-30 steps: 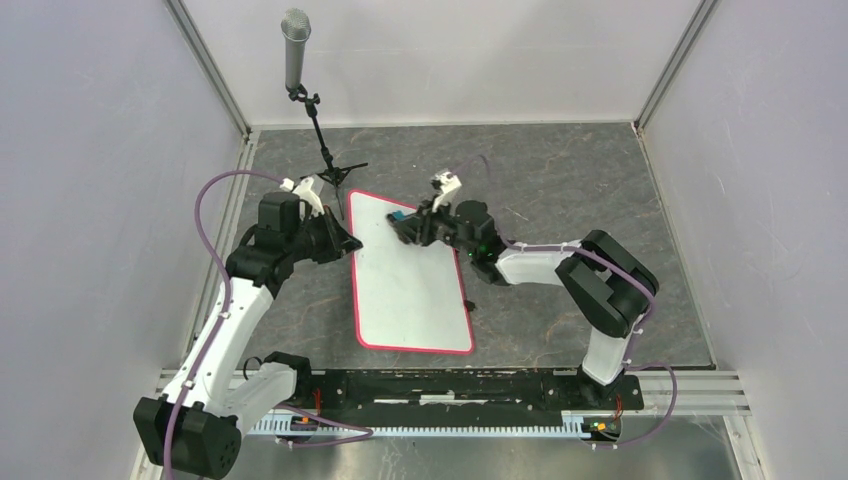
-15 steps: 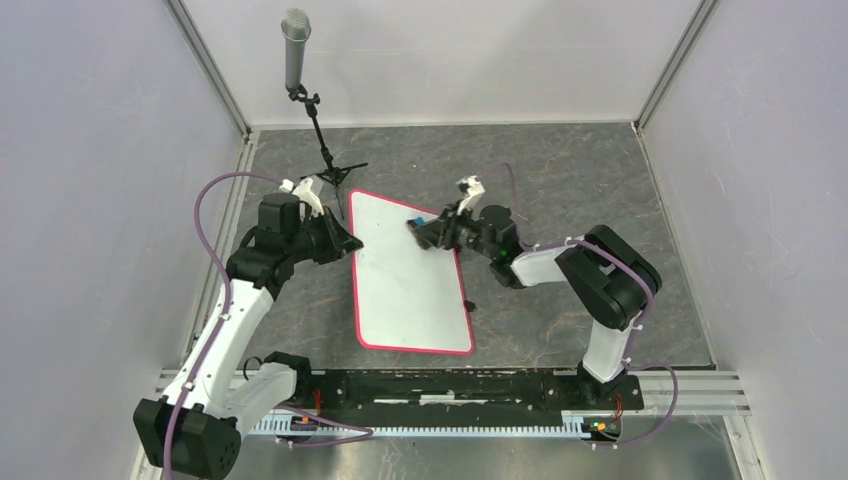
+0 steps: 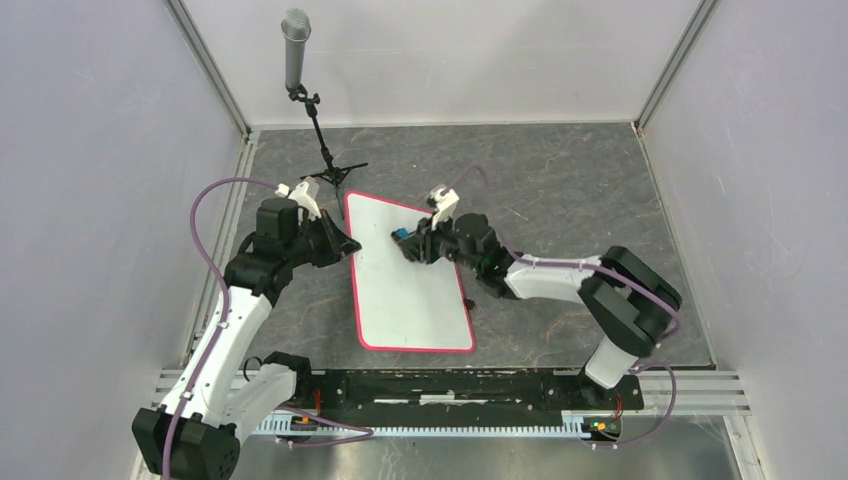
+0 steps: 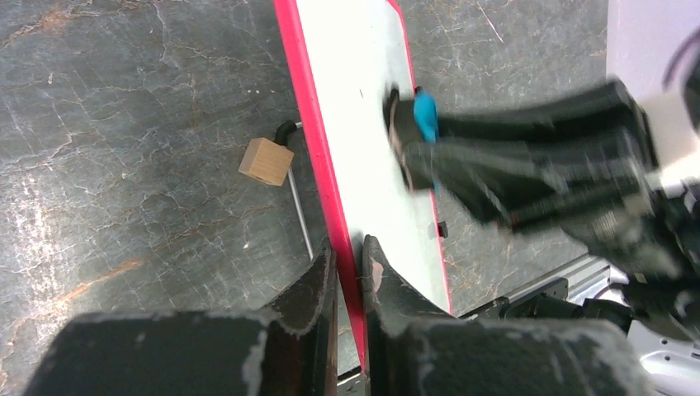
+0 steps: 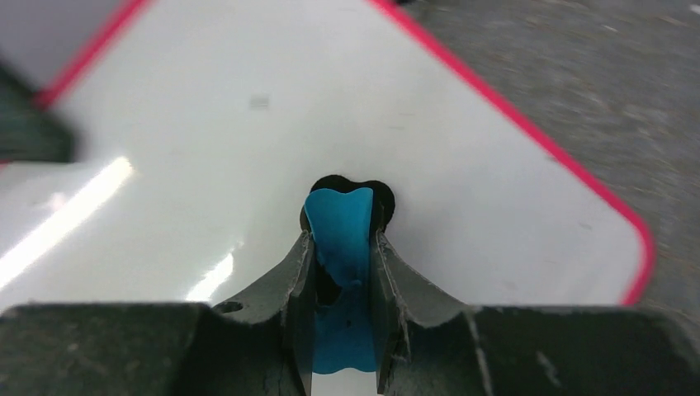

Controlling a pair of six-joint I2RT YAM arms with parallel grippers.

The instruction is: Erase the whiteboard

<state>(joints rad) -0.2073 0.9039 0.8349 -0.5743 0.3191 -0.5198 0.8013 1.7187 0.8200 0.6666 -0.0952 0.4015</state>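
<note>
Whiteboard [image 3: 412, 300] stands at a slant mid-table [image 3: 560, 180], with the left gripper [image 4: 348, 260] clamped on its left edge to pin it. Further out, the right gripper [image 5: 340, 247] squeezes the blue eraser [image 5: 337, 216] against the far half, so mid-wipe I reckon. Next it needs firm strokes back toward the near edge.

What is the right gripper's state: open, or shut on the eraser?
Shut on the eraser: the wrist view shows the right gripper pinching the blue block between both fingers, over the whiteboard.
</note>
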